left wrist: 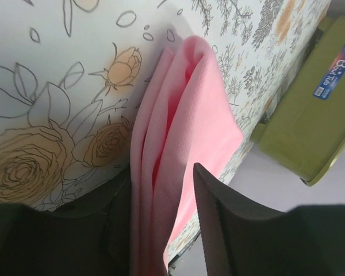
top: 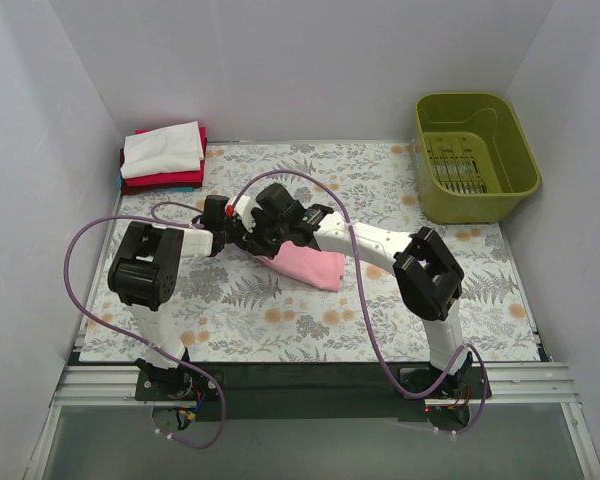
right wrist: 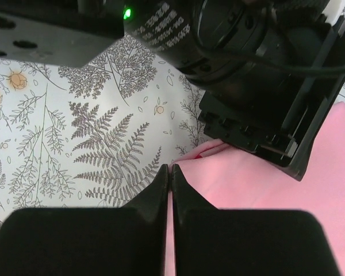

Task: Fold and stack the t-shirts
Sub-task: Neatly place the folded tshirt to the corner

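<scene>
The pink shirt (top: 305,266) stretches right from both claws, the left claw (left wrist: 161,184) spread around its fold, the right claw (right wrist: 169,171) pressed together at its edge.

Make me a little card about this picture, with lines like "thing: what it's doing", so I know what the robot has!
pink t-shirt: partly folded, lying mid-table on the floral cloth
left gripper: fingers apart, pink cloth between them
right gripper: fingers shut at the shirt's edge
folded stack: white on top, red below, a teal edge at the bottom, back left corner
green basket: back right corner
</scene>
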Available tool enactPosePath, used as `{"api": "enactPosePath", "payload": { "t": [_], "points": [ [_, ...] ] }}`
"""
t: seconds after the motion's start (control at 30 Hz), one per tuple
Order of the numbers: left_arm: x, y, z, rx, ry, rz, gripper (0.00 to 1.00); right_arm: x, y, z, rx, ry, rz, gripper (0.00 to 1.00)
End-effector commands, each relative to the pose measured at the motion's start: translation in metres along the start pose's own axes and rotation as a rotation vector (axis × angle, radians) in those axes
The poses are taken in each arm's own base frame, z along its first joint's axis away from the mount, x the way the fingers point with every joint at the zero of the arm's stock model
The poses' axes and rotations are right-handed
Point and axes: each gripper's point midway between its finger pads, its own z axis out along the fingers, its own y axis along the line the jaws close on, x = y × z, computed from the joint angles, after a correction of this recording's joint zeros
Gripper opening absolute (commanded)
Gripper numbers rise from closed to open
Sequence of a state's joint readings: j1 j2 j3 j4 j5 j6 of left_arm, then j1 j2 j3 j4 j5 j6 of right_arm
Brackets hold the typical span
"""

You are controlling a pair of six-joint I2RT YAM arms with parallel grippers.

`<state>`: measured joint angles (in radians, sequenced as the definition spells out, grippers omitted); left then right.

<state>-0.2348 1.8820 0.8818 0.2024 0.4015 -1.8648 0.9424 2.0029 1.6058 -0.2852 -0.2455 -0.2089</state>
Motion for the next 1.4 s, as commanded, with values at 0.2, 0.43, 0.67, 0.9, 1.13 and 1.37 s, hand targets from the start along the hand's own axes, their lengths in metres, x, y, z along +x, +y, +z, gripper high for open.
{"api": "enactPosePath", "payload": {
  "t": [0.2, 0.43, 0.67, 0.9, 1.13, 1.37],
  "points": [
    [-0.003, 0.004, 0.006, -0.070, -0.044, 0.054, 0.12, -0.030, -0.004, -0.006, 0.000, -0.086, 0.007, 0.01],
    [-0.048, -0.024, 0.020, -0.118, -0.113, 0.367, 0.00, -0.025, -0.018, -0.032, 0.049, -0.094, 0.030, 0.43],
    [-0.131, -0.075, 0.019, -0.143, -0.252, 0.724, 0.00, 0.006, -0.069, -0.092, 0.189, -0.086, 0.037, 0.98],
    [-0.236, -0.120, 0.013, -0.170, -0.394, 0.925, 0.00, 0.043, -0.099, -0.133, 0.292, -0.027, 0.061, 0.98],
    [-0.290, -0.162, -0.010, -0.147, -0.501, 1.081, 0.00, 0.063, -0.098, -0.144, 0.308, 0.003, 0.072, 0.98],
    [-0.307, -0.195, -0.040, -0.127, -0.602, 1.217, 0.00, 0.075, -0.095, -0.146, 0.311, 0.021, 0.080, 0.98]
  ]
}}
